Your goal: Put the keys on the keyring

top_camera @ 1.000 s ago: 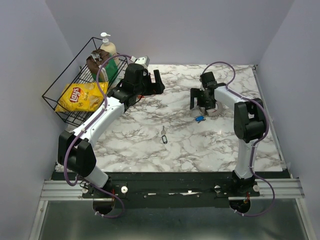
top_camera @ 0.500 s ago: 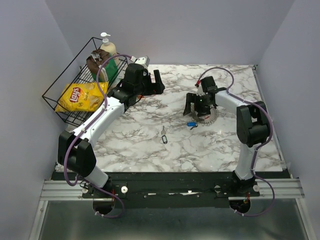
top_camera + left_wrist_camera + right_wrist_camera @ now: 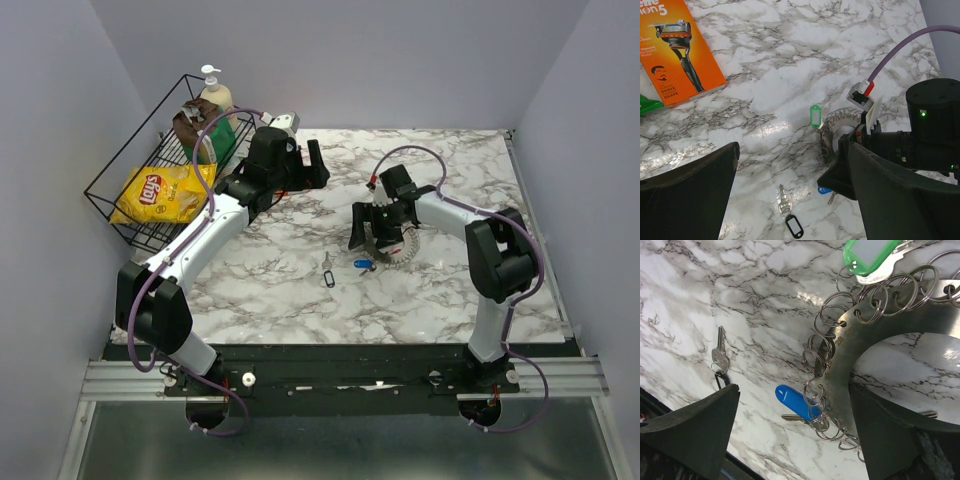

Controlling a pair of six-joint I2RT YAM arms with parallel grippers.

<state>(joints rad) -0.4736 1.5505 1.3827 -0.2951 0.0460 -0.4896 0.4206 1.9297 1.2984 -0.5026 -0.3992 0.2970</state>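
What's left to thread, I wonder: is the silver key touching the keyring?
Apart. The right wrist view shows bare marble between the silver key and the keyring.

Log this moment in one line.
left hand: open, empty | right hand: open over keyring | blue key: at keyring | green key: at keyring | silver key: loose

Keys, four: green-tagged key (image 3: 871, 255), blue-tagged key (image 3: 792, 401), dark-tagged key (image 3: 784, 204), one more key inside the keyring. Keyring (image 3: 875, 335), one, table centre. Razor pack (image 3: 682, 55), one. Wire basket (image 3: 110, 190), one, ten o'clock, holding chip bag (image 3: 160, 193), one; pump bottle (image 3: 214, 95), one.
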